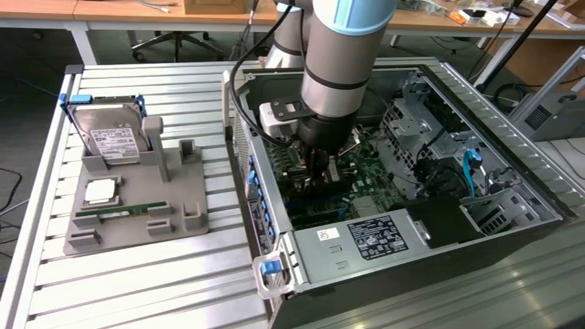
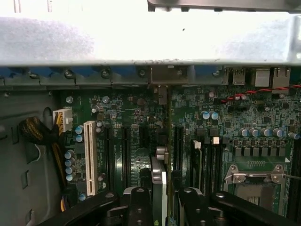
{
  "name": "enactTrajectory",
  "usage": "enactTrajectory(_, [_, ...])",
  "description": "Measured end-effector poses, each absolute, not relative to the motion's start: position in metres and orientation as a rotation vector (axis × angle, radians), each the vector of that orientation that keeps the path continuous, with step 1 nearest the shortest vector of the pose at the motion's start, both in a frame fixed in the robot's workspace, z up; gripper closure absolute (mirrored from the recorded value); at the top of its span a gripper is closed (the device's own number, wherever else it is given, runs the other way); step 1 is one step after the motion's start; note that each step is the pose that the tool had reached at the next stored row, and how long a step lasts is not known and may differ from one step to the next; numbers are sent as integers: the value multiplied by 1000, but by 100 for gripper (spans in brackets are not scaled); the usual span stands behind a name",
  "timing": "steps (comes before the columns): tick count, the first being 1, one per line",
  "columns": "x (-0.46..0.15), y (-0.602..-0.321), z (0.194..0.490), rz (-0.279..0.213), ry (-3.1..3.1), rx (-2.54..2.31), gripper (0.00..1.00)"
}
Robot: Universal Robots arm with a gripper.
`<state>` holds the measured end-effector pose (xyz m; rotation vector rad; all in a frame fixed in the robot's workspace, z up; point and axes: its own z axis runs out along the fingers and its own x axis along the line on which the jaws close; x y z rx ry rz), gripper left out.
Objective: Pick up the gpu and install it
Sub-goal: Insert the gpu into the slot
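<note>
Standing on edge between the black fingers point(image 2: 140, 203), the gpu point(image 2: 159, 188) is what we are seeing held over the green motherboard point(image 2: 141, 141), its thin board running toward the rear wall of the computer case point(image 1: 512, 147) and its silver bracket end point(image 2: 162, 77) sitting against that wall. We are seeing the gripper point(image 2: 162, 207) clamping the card from both sides, lowered inside the case by the arm point(image 1: 343, 62), with the card lining up beside the black expansion slots point(image 2: 126, 150) of the motherboard and well apart from the white slot point(image 2: 90, 157). Outside the case, beyond its rear wall, a grey parts holder point(image 1: 137, 205) is lying on the slatted table point(image 1: 146, 288), carrying a silver hard drive point(image 1: 109, 137) and a green RAM stick point(image 1: 120, 210).
</note>
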<state>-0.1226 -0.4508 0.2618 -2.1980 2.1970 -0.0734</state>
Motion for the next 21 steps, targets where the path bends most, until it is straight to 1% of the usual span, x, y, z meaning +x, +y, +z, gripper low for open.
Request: enactTrajectory(21, [-120, -449, 260, -74, 2196, -2199, 73])
